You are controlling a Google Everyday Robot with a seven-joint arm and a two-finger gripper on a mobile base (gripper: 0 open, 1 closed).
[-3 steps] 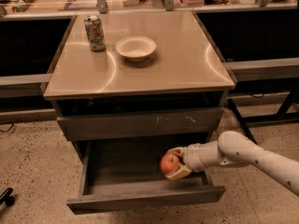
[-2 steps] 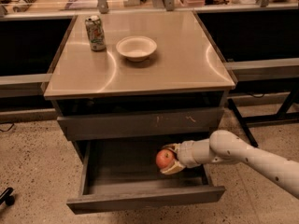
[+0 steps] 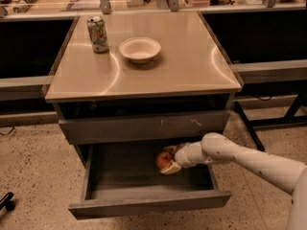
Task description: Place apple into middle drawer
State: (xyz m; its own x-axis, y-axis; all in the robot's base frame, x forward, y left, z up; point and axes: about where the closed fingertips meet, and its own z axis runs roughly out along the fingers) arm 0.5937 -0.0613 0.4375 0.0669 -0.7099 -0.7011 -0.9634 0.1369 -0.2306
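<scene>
The red-orange apple [image 3: 163, 159] is inside the open middle drawer [image 3: 148, 204], a wide shallow dark-grey drawer pulled out below the cabinet top. My gripper [image 3: 169, 160] reaches in from the right on a white arm and is shut on the apple, holding it low over the drawer floor, right of centre and towards the back. The drawer's plain front panel faces me. I cannot tell whether the apple touches the floor.
Above the open drawer is a closed grey drawer front with pale scratch marks [image 3: 144, 127]. On the tan cabinet top [image 3: 187, 61] stand a drink can [image 3: 98, 34] and a white bowl [image 3: 139, 49]. Dark shelving flanks the cabinet; speckled floor lies around it.
My gripper has carried the apple leftward and deeper into the drawer. The can, bowl and drawer have not moved.
</scene>
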